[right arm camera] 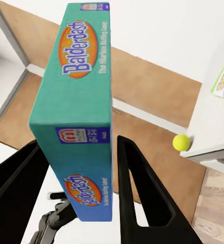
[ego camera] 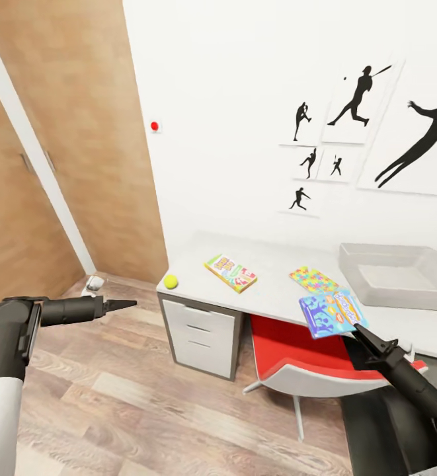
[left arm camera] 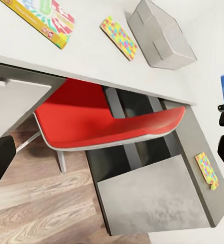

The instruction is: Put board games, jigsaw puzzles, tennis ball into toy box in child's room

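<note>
Landmark for all positions: toy box, pale grey open tray at the right end of the surface, against the wall.

L gripper: held out over the wood floor, well left of the toy box and clear of the surface. Jaws are wide open, nothing between them.

Tennis ball: on the surface corner farthest left of the toy box, near the edge. Light, round, will roll; judged best pinched across the middle, approach from above.

Board game, white-green-yellow lid: flat on the surface, well left of the toy box. Stiff thin carton, prob. light; lid likely slick. Lying flat, so a long edge is the only hold; may need sliding to the surface edge first.

Jigsaw puzzle: flat on the surface, just left of the toy box. Very thin, little edge to grip; interlocked pieces might flex or part. A second jigsaw puzzle lies on the lower grey section, seen in L wrist view.

Blue board game: in R gripper, in front of the toy box and a little left of it, above the red chair. R wrist view shows the jaws part open, clamped on the box's two broad faces at one end. Box rigid; hold at one end only, so tilt or slip is a risk on release.
</note>
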`<state>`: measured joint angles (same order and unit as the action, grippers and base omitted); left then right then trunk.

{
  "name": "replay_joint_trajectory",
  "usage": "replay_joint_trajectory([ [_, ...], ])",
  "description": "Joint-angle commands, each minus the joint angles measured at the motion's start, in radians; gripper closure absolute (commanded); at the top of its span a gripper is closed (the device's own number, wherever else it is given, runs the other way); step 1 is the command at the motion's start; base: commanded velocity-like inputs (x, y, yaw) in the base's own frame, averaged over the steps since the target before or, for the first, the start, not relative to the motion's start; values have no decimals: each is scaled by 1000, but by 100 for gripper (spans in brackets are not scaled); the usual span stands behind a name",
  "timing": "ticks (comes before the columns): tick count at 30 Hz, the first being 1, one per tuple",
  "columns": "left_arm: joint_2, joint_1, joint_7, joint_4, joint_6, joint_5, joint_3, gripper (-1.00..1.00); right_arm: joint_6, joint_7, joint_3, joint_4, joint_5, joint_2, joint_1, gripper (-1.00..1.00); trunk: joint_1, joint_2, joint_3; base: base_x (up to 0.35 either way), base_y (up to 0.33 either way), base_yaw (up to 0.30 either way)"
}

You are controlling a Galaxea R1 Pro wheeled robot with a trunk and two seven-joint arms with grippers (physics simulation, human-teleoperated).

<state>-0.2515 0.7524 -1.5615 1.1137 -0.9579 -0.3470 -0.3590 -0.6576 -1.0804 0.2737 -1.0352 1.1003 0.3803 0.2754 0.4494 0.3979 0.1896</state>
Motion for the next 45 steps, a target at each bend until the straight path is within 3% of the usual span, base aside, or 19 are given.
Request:
replay_joint_trajectory([
  [1, 1, 1, -9, 0, -10, -10, -2, -100, -10, -1, 3, 7, 9, 0, 1, 100, 1, 2, 1, 0, 0, -256],
  [13, 1, 1, -9, -2, -10, -10, -3, -100, -11, -2, 24, 35, 10, 0, 1, 100, 1, 2, -4, 0, 0, -254],
  [38, -1, 1, -9, 2, -10, -9, -5, -100, -8, 3, 25, 41, 9, -2, 1, 100, 1, 2, -16, 0, 0, -249],
  [43, 4, 10, -9, 4, -15, 37, -4, -100, -6, 3, 25, 46, 8, -7, 1, 100, 1, 2, -19, 0, 0, -244],
  [45, 39, 15, -9, 7, -23, 65, 11, -100, -1, 7, 23, 46, 3, -10, 1, 100, 1, 2, -20, 0, 0, -231],
])
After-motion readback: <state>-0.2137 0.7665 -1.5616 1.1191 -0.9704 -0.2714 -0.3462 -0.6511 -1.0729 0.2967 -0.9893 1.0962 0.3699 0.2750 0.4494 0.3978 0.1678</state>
